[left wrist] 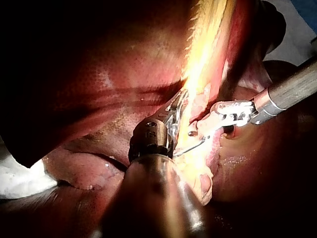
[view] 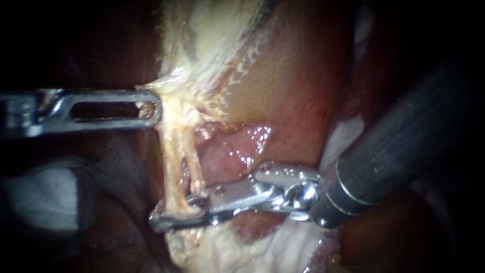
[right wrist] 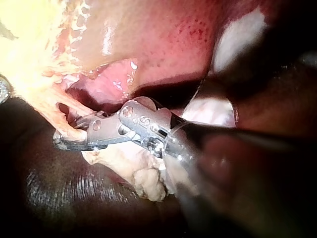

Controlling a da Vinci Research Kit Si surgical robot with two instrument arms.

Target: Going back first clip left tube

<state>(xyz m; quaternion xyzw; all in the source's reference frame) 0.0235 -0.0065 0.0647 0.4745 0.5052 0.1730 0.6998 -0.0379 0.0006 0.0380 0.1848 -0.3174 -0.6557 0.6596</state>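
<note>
Two pale tubes run down from the gallbladder (view: 283, 86) side by side. The left tube (view: 171, 167) ends between the jaws of my right instrument (view: 177, 210), which comes in from the lower right and is shut on it; both jaws touch it. No clip can be made out inside them. In the right wrist view, those same jaws (right wrist: 69, 139) hold the strand (right wrist: 69, 121). My left instrument (view: 150, 108), with a slotted jaw, is shut on pale tissue at the gallbladder's neck and holds it taut. It grips the same tissue in the left wrist view (left wrist: 179, 106).
Dark liver (view: 116, 237) lies under and left of the tubes. White gauze (view: 45, 197) sits at the lower left. Pink raw tissue (view: 237, 151) shows just right of the right tube (view: 196, 169). The right instrument's thick shaft (view: 404, 136) fills the right side.
</note>
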